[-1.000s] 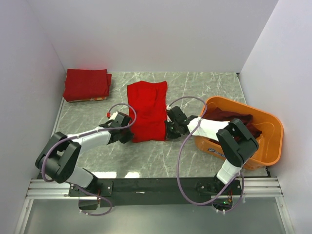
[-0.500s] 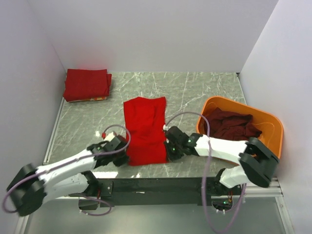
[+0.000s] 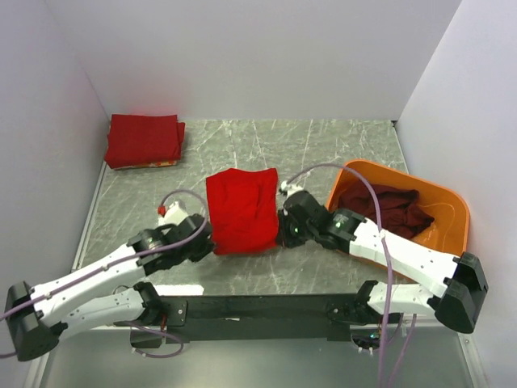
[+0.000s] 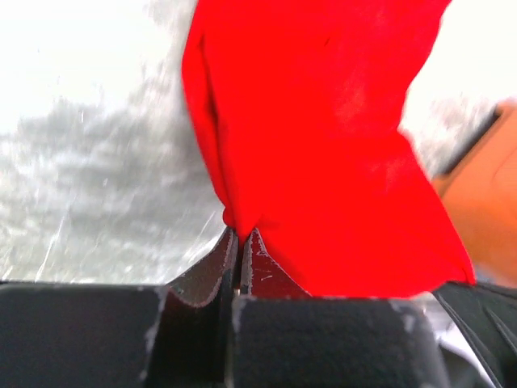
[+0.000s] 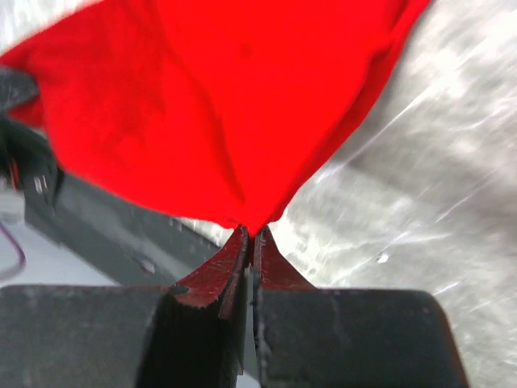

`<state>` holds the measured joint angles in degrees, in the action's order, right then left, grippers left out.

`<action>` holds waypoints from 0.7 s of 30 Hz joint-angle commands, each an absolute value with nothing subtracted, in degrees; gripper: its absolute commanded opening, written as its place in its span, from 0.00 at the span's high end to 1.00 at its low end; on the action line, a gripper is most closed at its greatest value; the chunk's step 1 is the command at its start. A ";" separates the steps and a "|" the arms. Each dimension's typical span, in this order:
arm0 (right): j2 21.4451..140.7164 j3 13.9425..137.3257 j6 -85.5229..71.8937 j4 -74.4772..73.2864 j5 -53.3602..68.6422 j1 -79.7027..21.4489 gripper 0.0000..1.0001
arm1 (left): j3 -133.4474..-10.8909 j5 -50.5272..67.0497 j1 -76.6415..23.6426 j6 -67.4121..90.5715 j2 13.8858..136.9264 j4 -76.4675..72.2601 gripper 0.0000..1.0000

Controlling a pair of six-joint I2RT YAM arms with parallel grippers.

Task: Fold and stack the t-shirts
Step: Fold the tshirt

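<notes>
I have the bright red cotton t-shirt in the middle of the overhead frame, on the grey marbled tabletop, with its near edge raised off the surface. The left gripper has its jaws pinched closed on the shirt's lower-left corner. The right gripper is clamped the same way on the lower-right corner. Both wrist views show red cloth fanning straight out of the closed fingertips.

I read this as the halving fold. To do it well I would carry both corners toward the top of the frame at the same height and pace. The hem should be taut between the arms so that no sag or twist forms. I would lay the hem on the far edge and flatten it before letting go.

The rounded orange plastic tub sits at the right of the frame. A crumpled heap of dark maroon t-shirts lies inside it, unfolded. How many there are I cannot tell.

A neat stack of folded red t-shirts rests on the tabletop in the upper left, outside any container.
</notes>
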<state>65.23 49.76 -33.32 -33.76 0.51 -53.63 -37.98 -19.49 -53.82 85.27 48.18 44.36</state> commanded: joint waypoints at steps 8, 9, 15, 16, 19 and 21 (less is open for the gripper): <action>73.03 62.92 -29.36 -31.03 -3.70 -42.72 1.00 | -56.76 -28.22 -42.74 75.69 63.44 44.74 0.99; 73.65 63.54 -28.75 -30.68 -3.17 -42.11 1.00 | -57.65 -27.86 -41.50 73.59 64.41 44.04 0.99; 80.32 70.30 -26.11 -28.48 -1.32 -38.32 1.00 | -63.98 -28.03 -34.72 68.30 71.10 41.05 0.99; 82.59 72.49 -26.02 -28.48 -1.14 -37.89 1.00 | -64.68 -28.21 -33.50 67.59 71.89 40.09 0.99; 86.99 76.45 -26.10 -28.83 -2.11 -36.48 1.00 | -67.23 -27.69 -31.82 64.43 75.66 38.06 0.99; 88.85 78.21 -26.37 -29.35 -3.07 -35.51 1.00 | -69.43 -26.46 -29.71 62.42 79.09 36.66 0.99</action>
<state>87.02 74.19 -27.40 -30.09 -0.75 -37.17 -65.43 -25.52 -32.10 67.96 76.25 39.94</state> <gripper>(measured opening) 0.054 0.030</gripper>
